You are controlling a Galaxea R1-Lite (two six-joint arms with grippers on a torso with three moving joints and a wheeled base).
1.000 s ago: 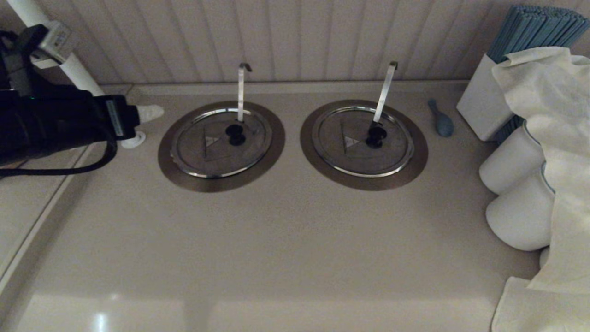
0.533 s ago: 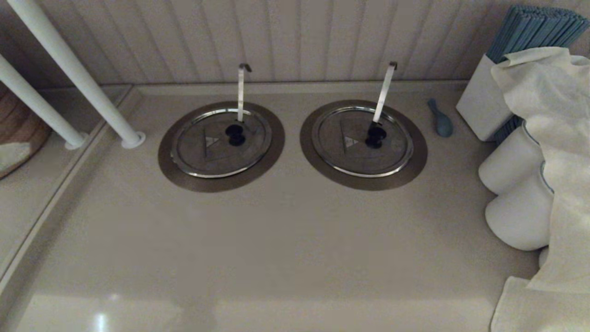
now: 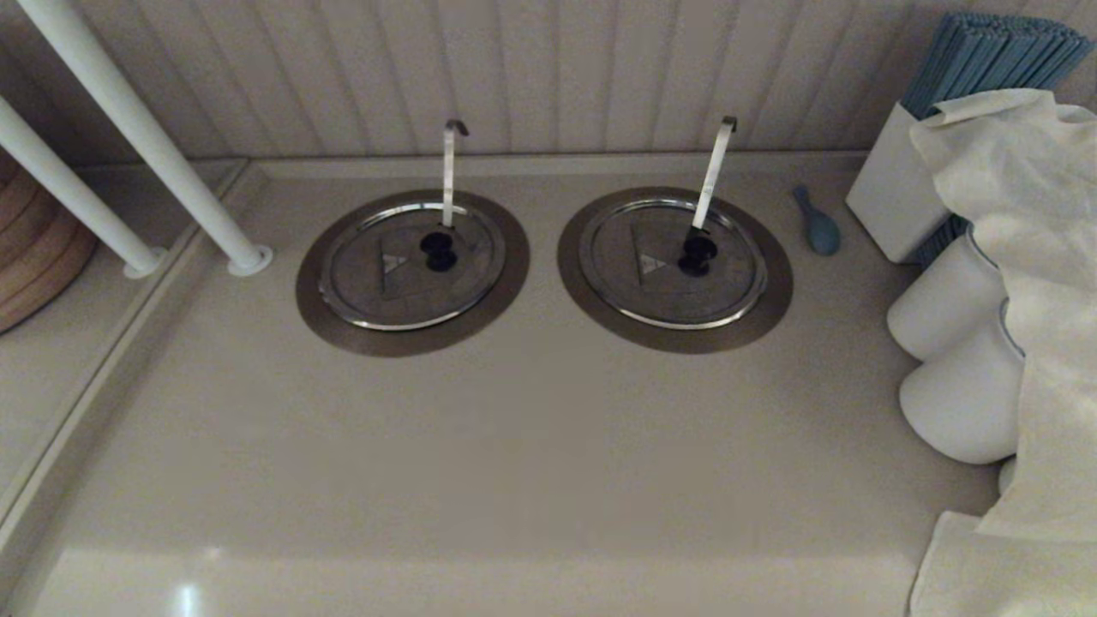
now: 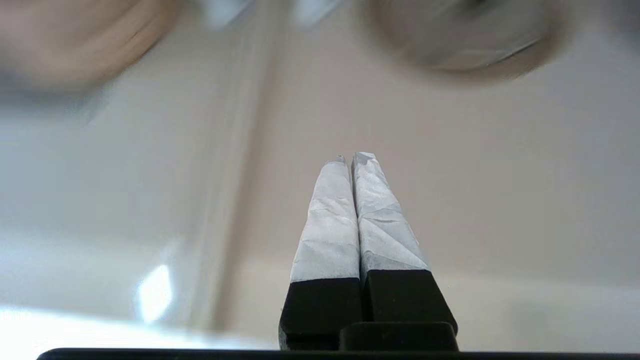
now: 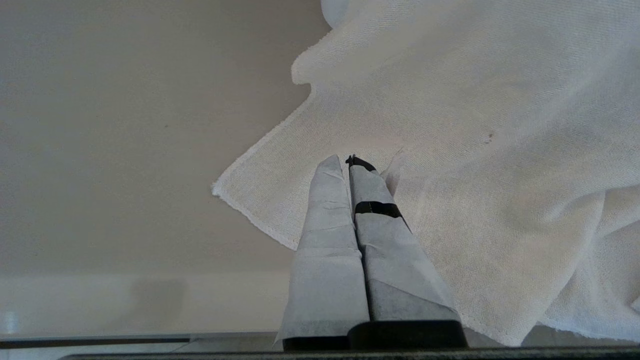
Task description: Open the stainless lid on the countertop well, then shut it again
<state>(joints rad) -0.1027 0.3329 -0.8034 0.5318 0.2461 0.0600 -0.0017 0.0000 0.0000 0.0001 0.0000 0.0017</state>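
Observation:
The stainless lid [image 3: 403,278] lies flat and closed on the left countertop well, inside its brownish flange [image 3: 343,330]. Its black knob [image 3: 438,250] sits beside a narrow upright hooked ladle handle [image 3: 448,171]. Neither arm appears in the head view. In the left wrist view my left gripper [image 4: 351,159] is shut and empty above the beige counter, with the lid [image 4: 465,40] a blur far ahead of it. My right gripper [image 5: 345,161] is shut with nothing in it, parked over a white cloth [image 5: 450,150].
A twin lid [image 3: 651,283] with a slanted handle covers the right well. A blue spoon [image 3: 817,225], a white box [image 3: 896,193] of blue sticks, white jars [image 3: 943,300] and a draped cloth [image 3: 1028,257] crowd the right. White poles [image 3: 137,137] stand at the left.
My left arm, seen at the left edge one second ago, has drawn out of the head view. The lid has stayed closed.

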